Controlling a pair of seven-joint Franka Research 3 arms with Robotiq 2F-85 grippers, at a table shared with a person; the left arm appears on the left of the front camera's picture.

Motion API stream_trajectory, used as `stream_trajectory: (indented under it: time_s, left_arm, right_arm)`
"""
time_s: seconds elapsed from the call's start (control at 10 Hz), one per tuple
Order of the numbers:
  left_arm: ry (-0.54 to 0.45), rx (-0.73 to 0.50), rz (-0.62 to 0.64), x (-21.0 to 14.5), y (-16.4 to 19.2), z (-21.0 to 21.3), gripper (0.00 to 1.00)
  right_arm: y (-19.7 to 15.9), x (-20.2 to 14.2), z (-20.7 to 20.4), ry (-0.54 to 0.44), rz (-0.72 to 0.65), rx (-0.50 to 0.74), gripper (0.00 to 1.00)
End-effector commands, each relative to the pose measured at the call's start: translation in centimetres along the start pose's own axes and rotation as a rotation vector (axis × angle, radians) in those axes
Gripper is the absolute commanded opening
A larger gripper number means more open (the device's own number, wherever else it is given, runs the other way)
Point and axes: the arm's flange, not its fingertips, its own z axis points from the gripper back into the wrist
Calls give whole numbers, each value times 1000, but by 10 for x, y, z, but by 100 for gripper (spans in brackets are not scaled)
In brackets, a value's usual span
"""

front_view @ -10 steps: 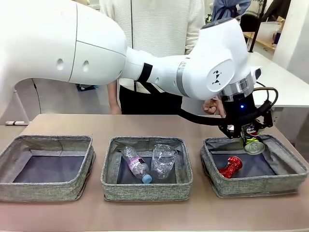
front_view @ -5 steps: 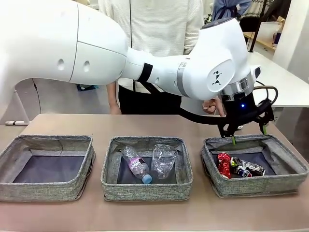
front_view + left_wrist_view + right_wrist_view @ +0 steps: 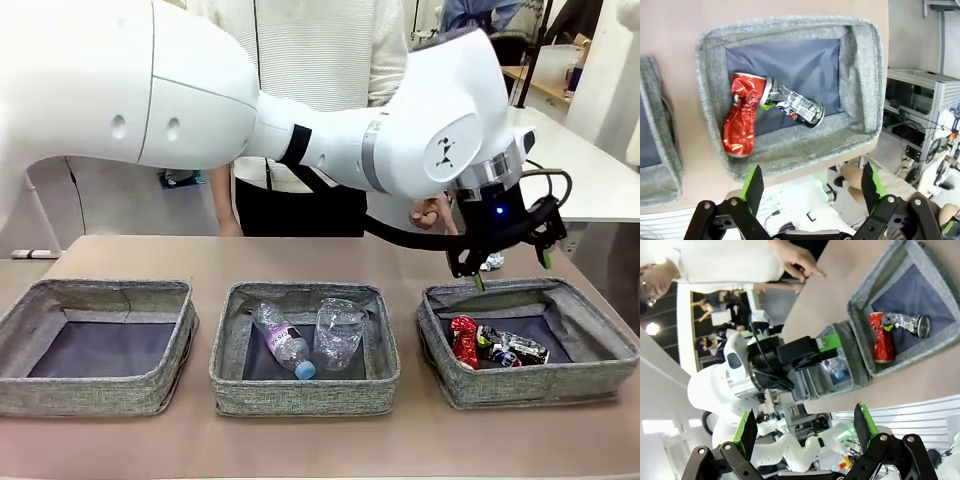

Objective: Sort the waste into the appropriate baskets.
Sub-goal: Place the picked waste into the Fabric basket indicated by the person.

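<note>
Hovering over the right basket, left gripper w/ fingers spread, nothing held. Crushed red can & dark printed can lie touching inside that basket. Bottle + clear cup sit in middle basket. Left basket holds nothing. Right gripper fingers apart too, gripping nothing

I see right basket: crushed red can at 9 o'clock, touching dark printed can on its side | middle basket: blue-capped bottle, clear cup | left basket
</note>
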Motion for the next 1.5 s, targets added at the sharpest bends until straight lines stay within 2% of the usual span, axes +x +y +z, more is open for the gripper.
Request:
stream_trajectory:
  time_s: [0.0, 0.1, 0.2, 0.4, 0.6, 0.8, 1.0, 1.1, 1.2, 1.4]
  left_arm:
    - [31, 33, -7, 6, 46, 58, 100]
    - [8, 71, 20, 13, 81, 98, 100]
    - [53, 57, 62, 15, 136, 152, 100]
    - [70, -53, 97, 2, 228, 225, 100]
    - [46, -206, 130, -17, 319, 278, 100]
    - [52, -462, 29, -45, 398, 317, 100]
    - [-14, -724, 53, -83, 482, 353, 100]
    - [-56, -795, 81, -102, 517, 364, 100]
    - [-51, -838, 72, -119, 547, 368, 100]
    - [-3, -816, 58, -146, 594, 351, 100]
  right_arm:
    - [2, 1, -2, 9, -11, 25, 100]
    - [4, 4, -6, 31, -12, 32, 100]
    - [9, 9, -21, 80, -19, 38, 100]
    - [23, 19, -64, 190, -42, 41, 100]
    - [39, 23, -117, 310, -66, 28, 100]
    - [48, 25, -162, 424, -113, 50, 100]
    - [52, 32, -184, 447, -165, 46, 100]
    - [53, 37, -179, 434, -199, 87, 100]
    - [50, 43, -171, 414, -228, 130, 100]
    - [40, 52, -144, 395, -249, 182, 100]
